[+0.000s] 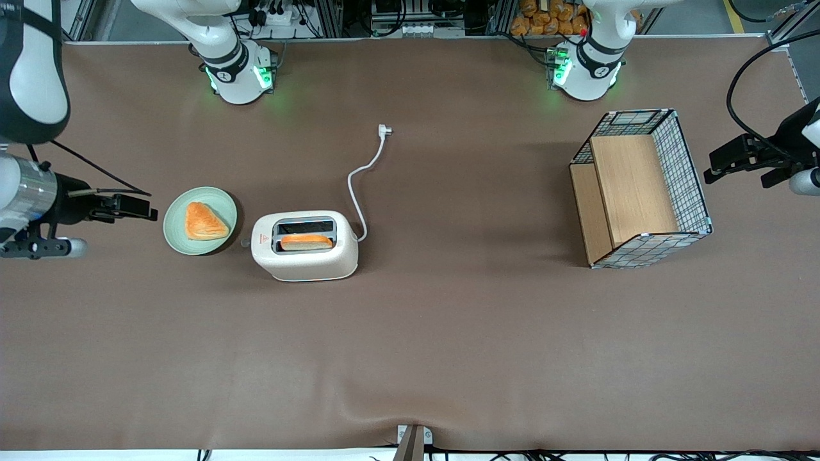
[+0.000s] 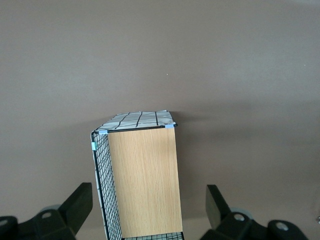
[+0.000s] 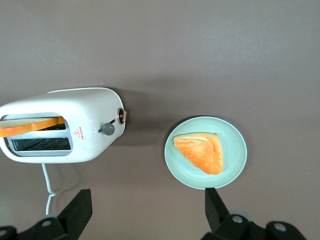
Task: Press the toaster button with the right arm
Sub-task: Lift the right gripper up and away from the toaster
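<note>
One toaster [image 1: 305, 246], one button [image 3: 108, 129], one spread-fingered hand [image 1: 131, 206] beside.

A pale green plate [image 1: 173, 225] holding a triangular pastry [image 1: 204, 221] sits on the brown desk [image 1: 448, 333]; a wire-and-wood basket [image 1: 640, 189] lies well apart.
</note>
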`<state>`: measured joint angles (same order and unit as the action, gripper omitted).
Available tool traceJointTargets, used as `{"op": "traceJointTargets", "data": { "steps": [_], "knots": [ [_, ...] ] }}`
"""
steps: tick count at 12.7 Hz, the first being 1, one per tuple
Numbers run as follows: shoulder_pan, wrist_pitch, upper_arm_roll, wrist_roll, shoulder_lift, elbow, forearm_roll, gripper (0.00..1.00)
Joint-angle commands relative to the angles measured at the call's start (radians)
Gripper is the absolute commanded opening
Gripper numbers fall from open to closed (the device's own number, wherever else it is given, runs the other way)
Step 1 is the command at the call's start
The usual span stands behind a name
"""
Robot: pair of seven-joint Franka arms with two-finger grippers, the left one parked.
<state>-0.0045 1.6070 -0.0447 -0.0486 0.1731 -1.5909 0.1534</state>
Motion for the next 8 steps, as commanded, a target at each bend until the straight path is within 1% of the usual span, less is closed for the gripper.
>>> {"op": "traceJointTargets", "data": {
  "steps": [1, 4, 8],
  "knots": [
    [0.001, -0.001, 0.017, 0.059, -0.096, -0.055, -0.035, 1.0],
    [0.001, -0.025, 0.031, 0.072, -0.159, -0.061, -0.074, 1.0],
    [0.0, -0.053, 0.028, 0.062, -0.169, -0.009, -0.081, 1.0]
  ]
}}
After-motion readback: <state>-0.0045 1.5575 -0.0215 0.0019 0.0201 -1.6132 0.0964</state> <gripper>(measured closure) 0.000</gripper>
